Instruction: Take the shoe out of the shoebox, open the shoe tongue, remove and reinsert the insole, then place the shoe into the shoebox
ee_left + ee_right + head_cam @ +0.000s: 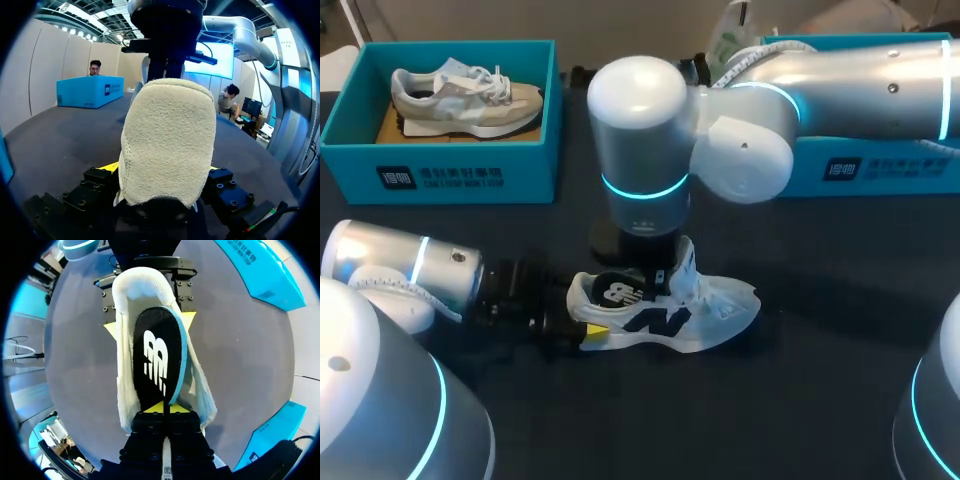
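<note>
A white shoe [705,310] with a dark side logo lies on the dark table, toe pointing right. My left gripper [582,332] holds its heel [167,140], one yellow tip on each side. A black insole [157,357] with a white logo and teal edge lies in the shoe's opening. Straight above the shoe, my right gripper [164,408] is shut on the insole's front end. In the head view the right arm's wrist [640,180] hides that grip. An open blue shoebox [470,170] stands at the back left.
A grey and white shoe [460,95] lies inside the back-left shoebox. A second blue box [880,165] stands at the back right, largely behind my right arm. Bare dark tabletop [800,400] lies in front of and to the right of the white shoe.
</note>
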Tool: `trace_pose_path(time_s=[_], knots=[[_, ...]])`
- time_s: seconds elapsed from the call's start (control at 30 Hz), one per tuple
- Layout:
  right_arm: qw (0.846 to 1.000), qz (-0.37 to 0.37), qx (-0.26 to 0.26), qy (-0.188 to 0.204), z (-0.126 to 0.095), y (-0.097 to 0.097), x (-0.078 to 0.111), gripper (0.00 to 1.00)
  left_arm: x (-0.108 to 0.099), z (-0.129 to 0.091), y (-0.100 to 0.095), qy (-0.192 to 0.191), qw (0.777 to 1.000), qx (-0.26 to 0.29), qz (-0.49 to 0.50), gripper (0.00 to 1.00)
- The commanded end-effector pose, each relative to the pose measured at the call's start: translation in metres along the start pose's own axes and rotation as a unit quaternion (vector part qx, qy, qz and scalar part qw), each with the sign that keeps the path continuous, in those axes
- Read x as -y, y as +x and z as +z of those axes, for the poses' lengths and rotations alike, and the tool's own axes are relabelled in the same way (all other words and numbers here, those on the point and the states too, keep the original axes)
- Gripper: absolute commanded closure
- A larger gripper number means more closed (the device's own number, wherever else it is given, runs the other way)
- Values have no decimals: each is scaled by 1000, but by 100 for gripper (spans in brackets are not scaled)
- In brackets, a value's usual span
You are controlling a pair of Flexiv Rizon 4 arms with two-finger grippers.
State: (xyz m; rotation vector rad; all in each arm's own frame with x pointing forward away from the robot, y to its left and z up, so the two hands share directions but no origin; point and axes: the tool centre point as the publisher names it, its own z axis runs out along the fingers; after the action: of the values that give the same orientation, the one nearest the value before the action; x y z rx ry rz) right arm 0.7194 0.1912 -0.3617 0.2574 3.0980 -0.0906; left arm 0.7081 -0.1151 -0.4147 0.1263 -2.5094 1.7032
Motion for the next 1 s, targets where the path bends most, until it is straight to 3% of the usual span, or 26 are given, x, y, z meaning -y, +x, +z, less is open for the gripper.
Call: trace_pose_path(time_s=[0.03, 0.43, 1.0], knots=[[1000, 1, 2, -12, -10, -3, 10, 100, -3, 0, -1, -1, 1000, 1, 0, 100], [999, -10, -16, -46, -28, -6, 6, 100, -3, 0, -1, -1, 1000, 1, 0, 100], [992, -70, -29, -104, -50, -13, -29, 100, -3, 0, -1, -1, 1000, 1, 0, 100]])
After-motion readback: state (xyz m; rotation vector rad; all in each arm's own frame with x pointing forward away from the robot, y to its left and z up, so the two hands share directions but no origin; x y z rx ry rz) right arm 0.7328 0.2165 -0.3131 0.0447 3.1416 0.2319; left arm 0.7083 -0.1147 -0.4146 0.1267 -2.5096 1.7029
